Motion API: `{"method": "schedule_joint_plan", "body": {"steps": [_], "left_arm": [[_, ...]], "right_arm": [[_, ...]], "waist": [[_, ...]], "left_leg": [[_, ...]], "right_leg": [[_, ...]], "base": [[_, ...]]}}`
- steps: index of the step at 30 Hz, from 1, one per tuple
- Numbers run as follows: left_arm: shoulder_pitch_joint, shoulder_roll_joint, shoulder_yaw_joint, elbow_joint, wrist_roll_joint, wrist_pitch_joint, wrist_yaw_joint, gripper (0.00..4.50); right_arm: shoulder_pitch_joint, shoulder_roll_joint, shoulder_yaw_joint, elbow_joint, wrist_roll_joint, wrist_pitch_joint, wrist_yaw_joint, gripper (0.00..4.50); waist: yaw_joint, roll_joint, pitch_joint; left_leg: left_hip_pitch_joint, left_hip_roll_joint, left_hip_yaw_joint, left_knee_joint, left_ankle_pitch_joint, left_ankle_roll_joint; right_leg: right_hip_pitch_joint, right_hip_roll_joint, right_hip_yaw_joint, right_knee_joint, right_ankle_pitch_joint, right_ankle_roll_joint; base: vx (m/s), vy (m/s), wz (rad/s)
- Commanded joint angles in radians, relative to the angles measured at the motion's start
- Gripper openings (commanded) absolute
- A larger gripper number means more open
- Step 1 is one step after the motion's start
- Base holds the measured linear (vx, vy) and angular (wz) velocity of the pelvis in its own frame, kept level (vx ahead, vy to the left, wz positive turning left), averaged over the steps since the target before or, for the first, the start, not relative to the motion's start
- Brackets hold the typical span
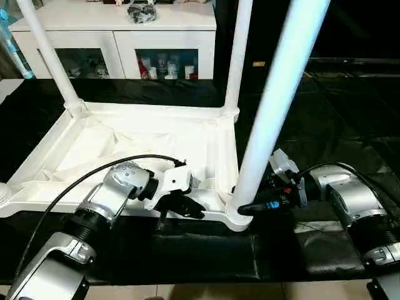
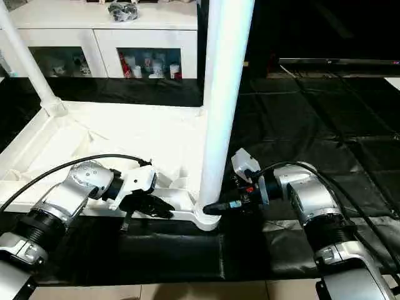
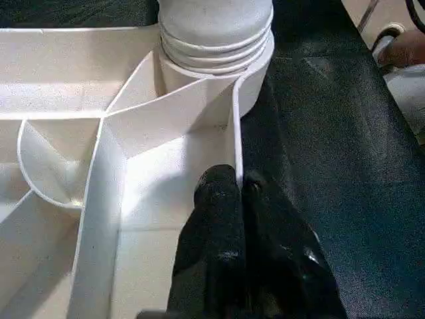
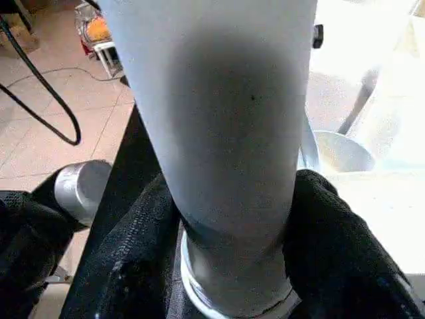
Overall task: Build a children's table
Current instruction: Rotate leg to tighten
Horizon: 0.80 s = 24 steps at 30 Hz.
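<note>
The children's table top [image 1: 125,144] lies upside down on a black mat, ribbed underside up. Legs stand in its far-left [image 1: 50,56] and far-right [image 1: 237,56] corner sockets. A third leg [image 1: 275,106] rises from the near-right socket [image 1: 234,215]. My left gripper [image 1: 187,209] is shut on the thin front rim wall [image 3: 236,133] of the top, just left of that socket. My right gripper [image 1: 244,206] reaches in from the right at the base of the near-right leg [image 4: 232,119]. Its black fingers [image 4: 332,232] press against both sides of the leg.
The black mat [image 1: 325,125] covers the floor around the top. A white cabinet [image 1: 119,31] with glass doors stands behind, with small items inside and on it. Black cables run along both forearms. Tiled floor [image 1: 206,290] shows at the mat's near edge.
</note>
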Motion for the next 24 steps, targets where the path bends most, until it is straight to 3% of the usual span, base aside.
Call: {"method": "schedule_joint_plan", "body": {"steps": [1,4,5,6,7,10,11,12,14,15,16,18,19,20,21,22,23,24], "left_arm": [[0.013,-0.003,-0.04,0.009,0.036,0.002,-0.006,0.0],[0.01,-0.009,-0.035,0.017,0.036,0.004,0.008,0.0],[0.008,-0.018,-0.026,0.022,0.031,0.015,0.023,0.0],[0.007,-0.023,-0.021,0.024,0.027,0.022,0.031,0.0],[0.005,-0.032,-0.011,0.028,0.023,0.033,0.049,0.0],[0.0,-0.046,0.003,0.036,0.018,0.057,0.08,0.0],[-0.003,-0.054,0.01,0.04,0.016,0.072,0.096,0.0],[-0.011,-0.072,0.023,0.046,0.011,0.104,0.131,0.0],[-0.017,-0.087,0.034,0.051,0.007,0.13,0.159,0.0],[-0.025,-0.11,0.049,0.053,-0.001,0.161,0.194,0.0],[-0.033,-0.131,0.061,0.055,-0.005,0.188,0.232,0.0],[-0.042,-0.153,0.073,0.057,-0.008,0.214,0.27,0.0],[-0.05,-0.172,0.083,0.059,-0.009,0.236,0.304,0.0],[-0.05,-0.172,0.083,0.059,-0.009,0.236,0.304,0.0],[-0.051,-0.174,0.084,0.059,-0.009,0.238,0.308,0.0],[-0.07,-0.211,0.105,0.068,-0.005,0.273,0.383,0.0],[-0.075,-0.219,0.11,0.071,-0.004,0.28,0.401,0.0],[-0.09,-0.246,0.127,0.079,-0.004,0.3,0.457,0.0]], "right_arm": [[0.01,0.005,0.023,-0.013,-0.01,0.006,0.036,2.02],[0.028,0.006,0.025,-0.032,0.0,0.012,0.035,2.0],[0.052,0.013,0.019,-0.055,0.014,0.022,0.021,2.0],[0.065,0.017,0.014,-0.069,0.022,0.028,0.012,1.99],[0.086,0.031,0.005,-0.089,0.029,0.045,-0.024,1.99],[0.12,0.054,-0.004,-0.112,0.023,0.051,-0.095,1.98],[0.132,0.067,-0.007,-0.116,0.014,0.049,-0.134,1.98],[0.145,0.096,-0.013,-0.11,-0.008,0.051,-0.215,1.98],[0.155,0.121,-0.019,-0.106,-0.026,0.055,-0.282,1.97],[0.163,0.159,-0.028,-0.1,-0.041,0.066,-0.366,1.97],[0.167,0.198,-0.035,-0.094,-0.056,0.078,-0.447,1.96],[0.163,0.24,-0.043,-0.087,-0.07,0.099,-0.531,1.96],[0.158,0.28,-0.055,-0.083,-0.077,0.127,-0.605,1.95],[0.158,0.28,-0.055,-0.083,-0.077,0.127,-0.605,1.94],[0.156,0.284,-0.057,-0.082,-0.078,0.13,-0.614,1.94],[0.13,0.357,-0.088,-0.062,-0.085,0.181,-0.759,1.94],[0.122,0.374,-0.096,-0.056,-0.084,0.191,-0.791,1.94],[0.096,0.422,-0.122,-0.03,-0.084,0.207,-0.887,1.94]], "waist": [[-0.002,-0.01,-0.066],[-0.001,-0.011,-0.068],[-0.001,-0.001,-0.069],[0.002,-0.005,-0.069],[0.004,0.005,-0.069],[0.005,-0.001,-0.066],[0.001,-0.001,-0.062],[0.001,0.006,-0.06],[-0.019,0.005,-0.042],[-0.023,0.008,-0.041],[-0.035,0.005,-0.039],[-0.056,0.012,-0.038],[-0.079,0.026,-0.034],[-0.104,0.034,-0.03],[-0.116,0.05,-0.026],[-0.107,0.071,-0.02],[-0.068,0.08,-0.018],[-0.076,0.019,-0.025]], "left_leg": [[-0.007,0.017,0.014,-0.067,-0.139,0.072],[-0.005,0.017,0.013,-0.067,-0.14,0.07],[-0.005,0.017,0.013,-0.066,-0.131,0.071],[-0.003,0.018,0.014,-0.066,-0.13,0.073],[-0.003,0.018,0.012,-0.066,-0.133,0.072],[-0.005,0.016,0.013,-0.07,-0.153,0.063],[-0.004,0.014,0.013,-0.073,-0.186,0.054],[-0.002,0.013,0.013,-0.075,-0.207,0.047],[0.012,0.004,0.008,-0.08,-0.327,0.013],[0.018,0.001,0.006,-0.078,-0.351,0.006],[0.03,-0.007,0.003,-0.071,-0.382,-0.004],[0.028,-0.009,-0.007,-0.073,-0.421,-0.008],[0.037,0.0,-0.015,-0.078,-0.493,-0.001],[0.03,0.008,-0.029,-0.088,-0.562,0.001],[0.031,0.022,-0.039,-0.101,-0.637,0.003],[-0.034,0.077,-0.065,-0.173,-0.807,-0.004],[-0.045,0.088,-0.034,-0.228,-0.917,-0.018],[0.031,0.051,-0.031,-0.172,-0.792,0.0]], "right_leg": [[0.067,-0.034,0.041,-0.059,-0.241,-0.226],[0.068,-0.033,0.041,-0.058,-0.238,-0.225],[0.068,-0.032,0.041,-0.059,-0.216,-0.227],[0.067,-0.031,0.042,-0.057,-0.2,-0.233],[0.067,-0.032,0.042,-0.055,-0.199,-0.237],[0.07,-0.032,0.041,-0.063,-0.247,-0.218],[0.068,-0.032,0.039,-0.071,-0.313,-0.2],[0.067,-0.033,0.038,-0.076,-0.353,-0.188],[0.059,-0.032,0.027,-0.104,-0.583,-0.11],[0.055,-0.032,0.022,-0.114,-0.636,-0.085],[0.045,-0.032,0.009,-0.133,-0.721,-0.04],[0.052,-0.029,-0.014,-0.149,-0.756,0.008],[0.056,-0.024,-0.042,-0.164,-0.733,0.018],[0.075,-0.017,-0.075,-0.175,-0.699,0.037],[0.087,-0.013,-0.095,-0.17,-0.662,0.039],[0.157,-0.014,-0.059,-0.009,-0.451,-0.013],[0.145,0.002,-0.017,0.078,-0.169,-0.067],[0.103,-0.006,0.046,0.035,-0.403,-0.016]], "base": [[0.0,0.0,0.0],[0.0,0.0,0.0],[0.0,0.0,0.0],[0.0,0.0,0.0],[0.0,0.0,0.0],[0.0,0.0,0.0],[0.0,0.0,0.0],[0.0,0.0,0.0],[0.0,0.0,0.0],[0.0,0.0,0.0],[0.0,0.0,0.0],[-0.025,0.014,-0.04],[-0.056,0.053,-0.13],[-0.056,0.053,-0.13],[-0.056,0.054,-0.14],[-0.095,0.007,-0.03],[-0.09,-0.026,0.05],[-0.063,-0.05,0.11]]}}
